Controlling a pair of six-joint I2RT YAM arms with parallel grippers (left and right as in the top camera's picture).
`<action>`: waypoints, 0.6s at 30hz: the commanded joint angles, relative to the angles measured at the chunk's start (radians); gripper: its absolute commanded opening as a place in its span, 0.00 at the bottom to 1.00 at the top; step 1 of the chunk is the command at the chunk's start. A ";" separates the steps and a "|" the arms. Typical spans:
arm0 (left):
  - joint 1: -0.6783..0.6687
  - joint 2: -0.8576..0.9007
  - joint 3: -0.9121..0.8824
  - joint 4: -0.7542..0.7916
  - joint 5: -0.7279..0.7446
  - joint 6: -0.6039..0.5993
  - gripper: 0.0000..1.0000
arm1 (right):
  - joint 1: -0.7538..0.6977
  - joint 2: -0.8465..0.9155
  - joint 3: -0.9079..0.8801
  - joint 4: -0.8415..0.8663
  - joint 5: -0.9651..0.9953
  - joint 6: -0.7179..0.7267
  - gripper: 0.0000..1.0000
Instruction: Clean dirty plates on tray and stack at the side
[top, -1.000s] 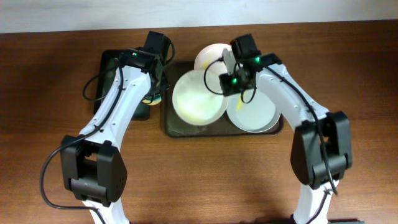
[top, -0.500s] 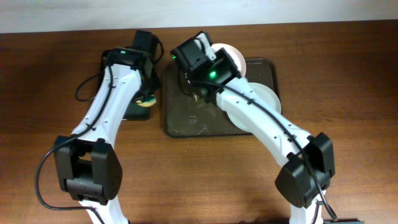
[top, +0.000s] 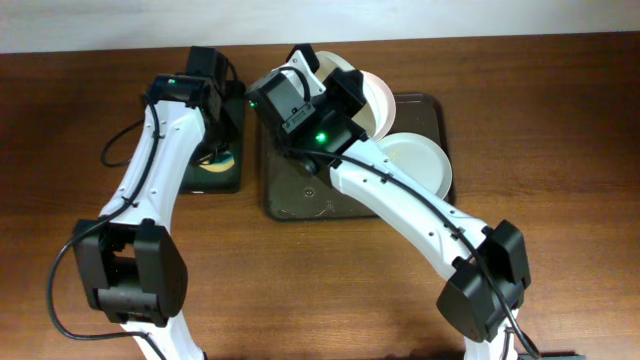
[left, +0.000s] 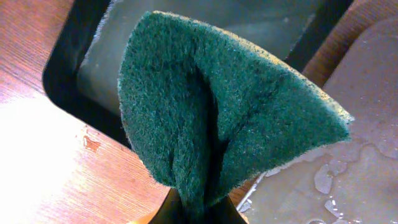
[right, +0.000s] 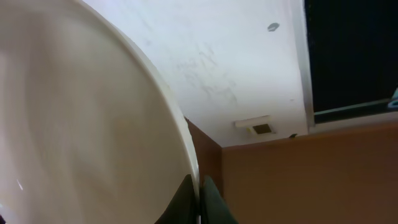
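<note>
My right gripper (top: 345, 95) (right: 200, 193) is shut on the rim of a white plate (right: 93, 124) and holds it tipped on edge above the back of the tray (top: 300, 200). From overhead the plate shows as a white edge (top: 372, 95) beside the wrist. A second plate (top: 415, 160) lies flat on the tray's right side. Another white rim (top: 325, 60) shows behind the arm, mostly hidden. My left gripper (top: 212, 150) (left: 202, 208) is shut on a green sponge (left: 217, 112) over the small black tray (top: 228, 178). The large tray's surface (left: 367, 143) looks wet.
The small black tray (left: 74, 62) stands just left of the large tray on the wooden table (top: 560, 250). My right arm stretches diagonally over the large tray's middle. A white wall runs along the table's back edge.
My right arm has risen over the tray and turned the plate up on edge. My left arm has drawn back left with the sponge, over the black tray.
</note>
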 joint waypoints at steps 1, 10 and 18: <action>0.003 0.002 0.000 -0.002 0.003 0.016 0.00 | 0.021 -0.023 0.022 -0.021 0.013 0.090 0.04; 0.003 0.002 0.000 -0.023 0.003 0.016 0.00 | -0.218 -0.048 0.018 -0.283 -0.603 0.567 0.04; 0.002 0.002 0.000 -0.023 0.003 0.016 0.00 | -0.719 -0.029 0.017 -0.265 -1.655 0.467 0.04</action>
